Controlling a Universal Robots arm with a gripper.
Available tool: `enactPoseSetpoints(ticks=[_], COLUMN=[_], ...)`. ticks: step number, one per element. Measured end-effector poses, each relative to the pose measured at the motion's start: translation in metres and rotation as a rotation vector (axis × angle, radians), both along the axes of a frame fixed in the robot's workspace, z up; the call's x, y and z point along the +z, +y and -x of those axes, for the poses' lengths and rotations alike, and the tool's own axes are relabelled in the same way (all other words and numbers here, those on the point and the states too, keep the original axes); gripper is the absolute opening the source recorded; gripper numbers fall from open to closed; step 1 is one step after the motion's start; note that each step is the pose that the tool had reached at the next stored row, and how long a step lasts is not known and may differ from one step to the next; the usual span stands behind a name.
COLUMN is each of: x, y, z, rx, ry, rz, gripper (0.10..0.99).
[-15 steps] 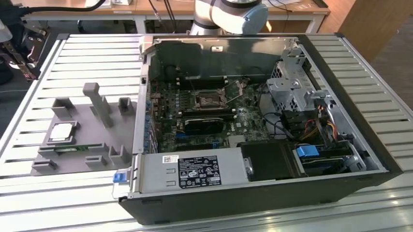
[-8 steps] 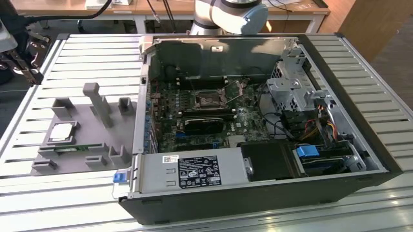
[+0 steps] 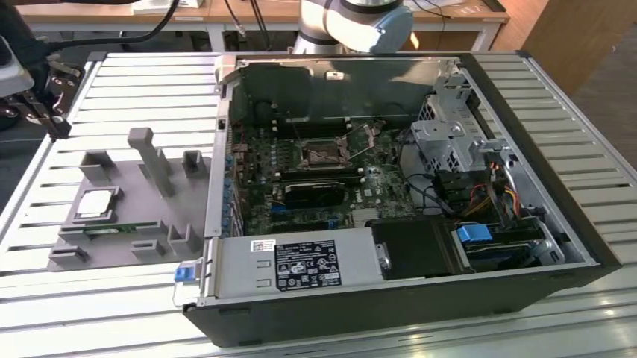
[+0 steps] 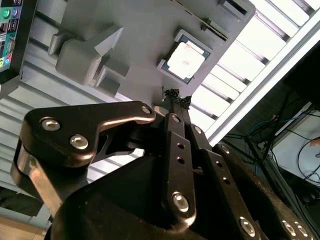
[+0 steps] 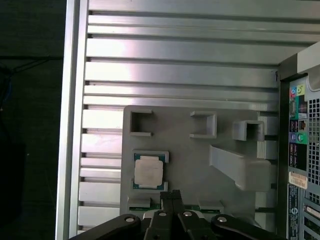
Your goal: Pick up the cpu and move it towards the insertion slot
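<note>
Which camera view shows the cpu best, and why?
The first wrist view: it looks straight down on the cpu, so its whole top and rim show. The second wrist view shows the cpu whole but slanted. In the exterior view the cpu is small, on the tray.

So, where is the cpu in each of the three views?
Exterior view: the cpu lies in the grey tray, on the exterior view's left of the computer case.
Second wrist view: cpu in the grey tray, just beyond the fingers.
First wrist view: cpu in the grey tray, beyond the fingers.
Shared landmark: the grey tray.
</note>
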State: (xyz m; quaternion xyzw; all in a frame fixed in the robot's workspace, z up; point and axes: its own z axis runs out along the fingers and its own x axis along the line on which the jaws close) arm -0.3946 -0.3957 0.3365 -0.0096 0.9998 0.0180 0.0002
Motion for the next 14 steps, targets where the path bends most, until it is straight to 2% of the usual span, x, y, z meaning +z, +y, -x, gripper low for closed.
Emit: enactPoseSetpoints(ticks=[14], x=[-0.0255], y=[-0.0017], z=[0.0054], rx=[0.0], ry=[0.0], rz=[0.0], gripper=[0.102])
